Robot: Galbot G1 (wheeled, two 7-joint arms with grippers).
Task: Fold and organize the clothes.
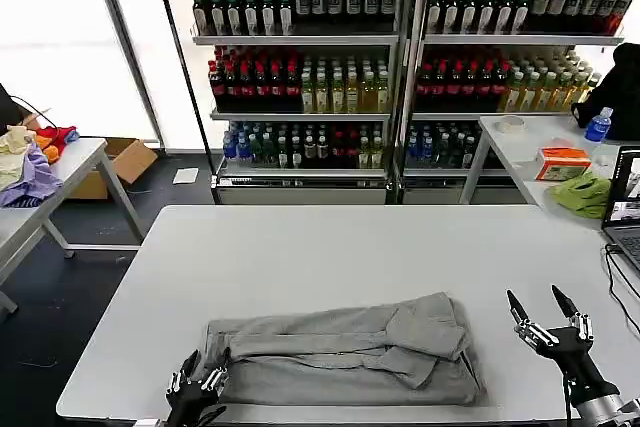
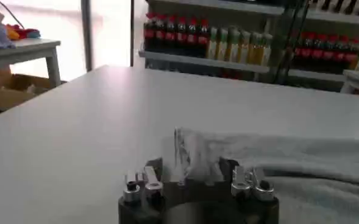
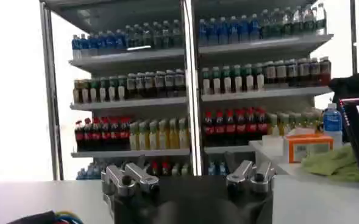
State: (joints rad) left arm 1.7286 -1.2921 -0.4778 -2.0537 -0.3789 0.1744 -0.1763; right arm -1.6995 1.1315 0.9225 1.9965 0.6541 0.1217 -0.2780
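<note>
- We see one light grey shirt (image 1: 345, 352) lying partly folded into a long band on the near half of the white table (image 1: 330, 247), with a sleeve turned over on top toward its right end.
- Our left gripper (image 1: 197, 379) sits at the shirt's left end by the table's near edge; in the left wrist view (image 2: 194, 173) a pinch of grey cloth stands up between its fingers (image 2: 144, 179), so it is clamped on the shirt (image 2: 301, 164).
- Our right gripper (image 1: 545, 312) hovers above the table, just beside the shirt's right end, not touching it, its two dark fingers (image 1: 517, 307) spread apart and holding nothing.
- Behind the table stand shelves of bottled drinks (image 1: 400, 47).
</note>
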